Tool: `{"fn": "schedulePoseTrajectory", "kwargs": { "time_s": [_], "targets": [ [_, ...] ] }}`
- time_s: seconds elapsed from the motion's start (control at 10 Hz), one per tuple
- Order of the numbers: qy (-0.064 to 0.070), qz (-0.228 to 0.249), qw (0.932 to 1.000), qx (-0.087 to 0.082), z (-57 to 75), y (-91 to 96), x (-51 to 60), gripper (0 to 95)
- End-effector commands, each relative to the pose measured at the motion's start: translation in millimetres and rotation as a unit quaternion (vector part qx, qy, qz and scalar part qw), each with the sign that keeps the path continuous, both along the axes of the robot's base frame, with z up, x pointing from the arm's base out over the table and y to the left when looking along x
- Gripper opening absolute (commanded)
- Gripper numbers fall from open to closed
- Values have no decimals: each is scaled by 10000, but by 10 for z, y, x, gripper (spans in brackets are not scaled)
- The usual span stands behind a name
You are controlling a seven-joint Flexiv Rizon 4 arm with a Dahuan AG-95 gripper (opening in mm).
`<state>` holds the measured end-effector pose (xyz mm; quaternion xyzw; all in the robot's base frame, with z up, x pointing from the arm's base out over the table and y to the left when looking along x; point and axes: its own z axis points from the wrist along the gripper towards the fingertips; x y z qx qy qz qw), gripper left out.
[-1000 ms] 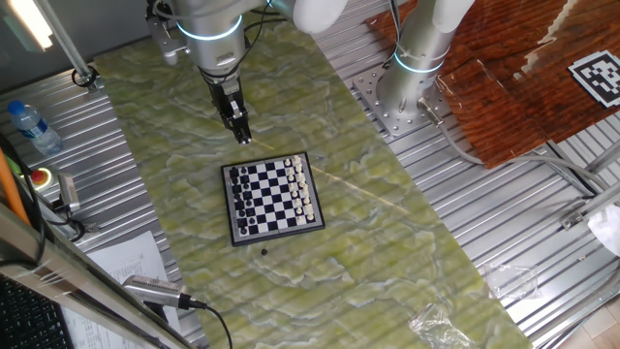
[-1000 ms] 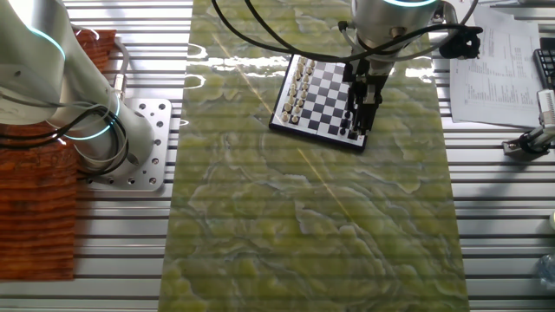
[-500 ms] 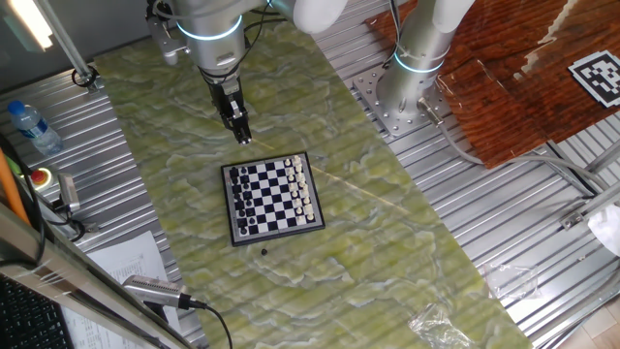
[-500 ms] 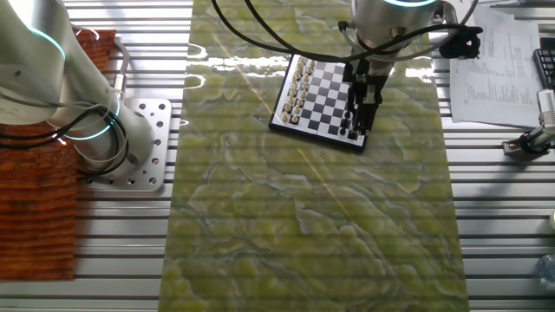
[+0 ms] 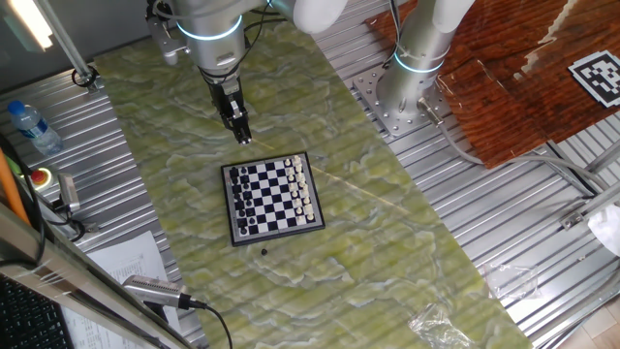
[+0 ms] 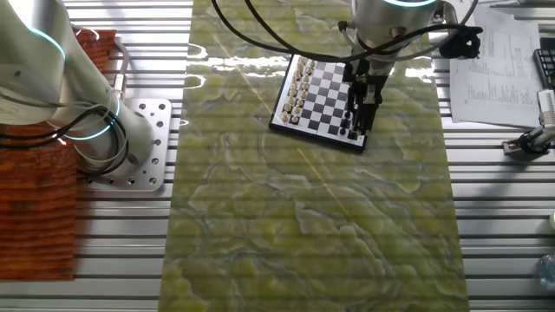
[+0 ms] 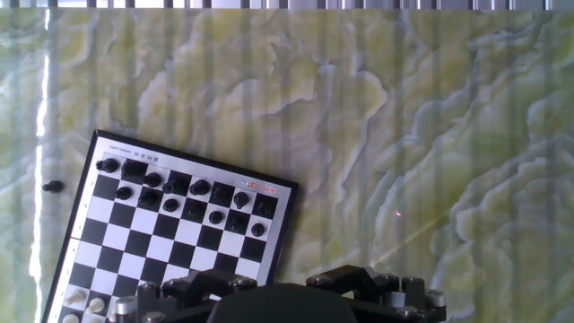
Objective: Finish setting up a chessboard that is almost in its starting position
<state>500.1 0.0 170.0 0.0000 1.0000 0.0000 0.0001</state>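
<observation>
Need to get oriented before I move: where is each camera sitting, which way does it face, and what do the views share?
One fixed view: high, looking down at the chessboard, the pincer hanging beyond it, a stray black piece nearer the camera.
The other fixed view: high on the opposite side; the arm overlaps the board's black-piece side.
Hand view: on the hand, looking down; the hand's dark housing shows.
Shared: the chessboard and green marbled mat.

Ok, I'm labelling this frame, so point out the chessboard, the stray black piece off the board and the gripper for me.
chessboard point(image 5: 274, 197): one fixed view, middle of the checked squares.
stray black piece point(image 5: 263, 251): one fixed view, on the piece itself, lying on the green mat beside the board's frame.
gripper point(image 5: 243, 137): one fixed view, between the fingertips.
</observation>
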Motion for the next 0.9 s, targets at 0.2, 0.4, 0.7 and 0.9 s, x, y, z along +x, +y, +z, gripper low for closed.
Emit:
{"fn": "schedulePoseTrajectory", "kwargs": {
  "time_s": [0.2, 0.4, 0.7, 0.9],
  "targets": [
    [-1, 70, 9981, -616, 2, 2, -2, 0],
    [-3, 63, 9981, -614, 4, 3, -4, 0],
    [-4, 62, 9981, -615, 5, 4, -5, 0],
    [-4, 65, 9981, -614, 7, 6, -7, 0]
  ]
}}
